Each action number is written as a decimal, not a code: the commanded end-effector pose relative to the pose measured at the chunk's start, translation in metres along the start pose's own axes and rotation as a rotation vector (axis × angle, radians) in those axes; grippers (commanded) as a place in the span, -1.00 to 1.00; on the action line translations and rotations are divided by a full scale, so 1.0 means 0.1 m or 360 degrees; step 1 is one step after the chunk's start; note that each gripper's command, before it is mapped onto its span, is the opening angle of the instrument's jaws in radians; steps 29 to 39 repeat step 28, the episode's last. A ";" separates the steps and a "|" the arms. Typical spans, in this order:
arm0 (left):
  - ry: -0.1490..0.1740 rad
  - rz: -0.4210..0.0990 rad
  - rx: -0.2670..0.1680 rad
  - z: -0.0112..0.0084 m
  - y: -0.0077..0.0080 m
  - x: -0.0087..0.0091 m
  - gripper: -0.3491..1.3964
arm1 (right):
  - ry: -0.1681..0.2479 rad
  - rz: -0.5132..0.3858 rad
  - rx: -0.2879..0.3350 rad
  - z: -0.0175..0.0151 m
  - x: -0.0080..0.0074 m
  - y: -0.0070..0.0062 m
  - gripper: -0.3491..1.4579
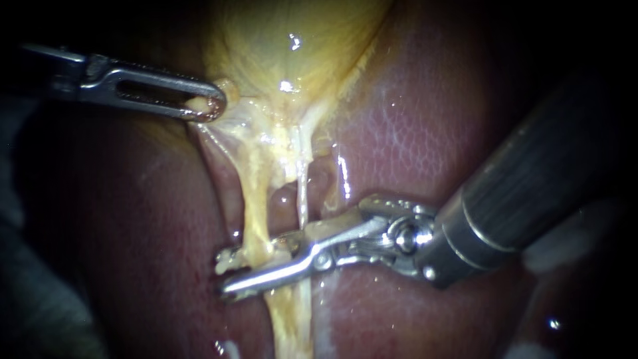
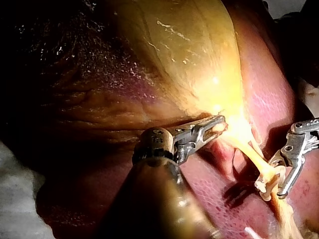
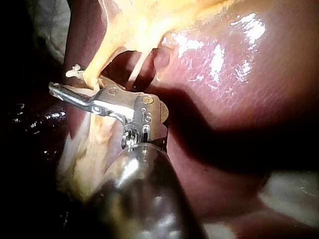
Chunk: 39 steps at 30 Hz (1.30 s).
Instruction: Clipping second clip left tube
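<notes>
1. Jaws of left instrument (image 1: 214, 106): clamped on a fold at the narrow end of the gallbladder (image 1: 292, 53), pulling it taut. Tissue shows through the jaw's window. Liver (image 1: 412, 133) lies on both sides.
2. Left tube (image 1: 256, 213): thick yellow cord, stretched from just beside the left jaws to the right instrument's jaws.
3. Clip (image 1: 228, 259): white, already on the left tube, just beside the right jaws on their gallbladder side. Touching or nearly; can't tell which.
4. Right tube (image 1: 303, 193): thin pale strand alongside the left tube, reaching the heel of the right jaws. Can't tell if it sits inside them.
5. Right instrument (image 1: 229, 280): jaws open around the left tube, one in front and one behind, tips past its far edge. New clip not visible in them.
6. Risks, as a judgement:
   - Thin strand caught at the heel, so both tubes get clipped.
   - New clip fouling the seated one, because the jaws sit so close to it.
   - Left pull too hard, so the stretched tube tears or slips out.
</notes>
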 end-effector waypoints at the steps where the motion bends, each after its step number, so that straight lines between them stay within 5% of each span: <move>1: 0.0001 0.0000 0.0002 0.000 0.000 0.000 -1.00 | -0.0001 0.0001 0.0000 -0.001 0.000 -0.001 -0.56; 9: 0.0001 0.0000 0.0002 0.000 0.000 0.000 -1.00 | -0.0002 0.0003 0.0004 -0.005 0.001 -0.004 -1.00; 39: 0.0004 -0.0002 0.0005 -0.001 0.002 0.001 -1.00 | -0.0005 0.0029 0.0005 -0.005 -0.003 -0.004 -1.00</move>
